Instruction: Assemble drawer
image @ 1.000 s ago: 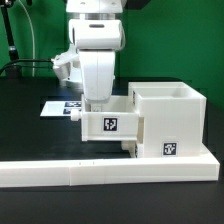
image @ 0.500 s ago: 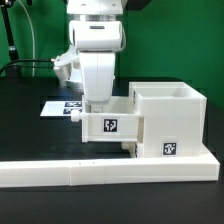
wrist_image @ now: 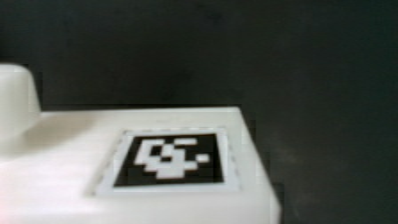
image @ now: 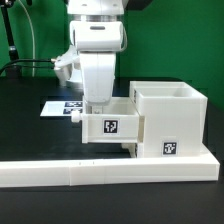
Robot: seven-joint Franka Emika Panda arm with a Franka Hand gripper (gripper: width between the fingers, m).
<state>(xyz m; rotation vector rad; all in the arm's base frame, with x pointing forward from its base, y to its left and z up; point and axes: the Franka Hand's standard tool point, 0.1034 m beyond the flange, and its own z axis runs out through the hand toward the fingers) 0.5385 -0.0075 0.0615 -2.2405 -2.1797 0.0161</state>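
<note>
The tall square drawer shell (image: 168,120) stands at the exterior view's right against the low wall. A shallow tray (image: 111,124) with a tag on its side sits partly pushed into the shell's left opening, its round knob (image: 76,113) pointing left. My gripper (image: 97,104) reaches down at the tray's knob end with its fingers close together on the tray's wall. The fingertips are hidden by the tray. The wrist view shows only the tray's tagged white face (wrist_image: 171,158) and the knob (wrist_image: 15,95), very near. The second tray is shut in the shell below the open one.
The long low white L-shaped wall (image: 100,172) runs along the front of the black table. The marker board (image: 60,106) lies flat behind the tray, partly hidden by the tray and its knob.
</note>
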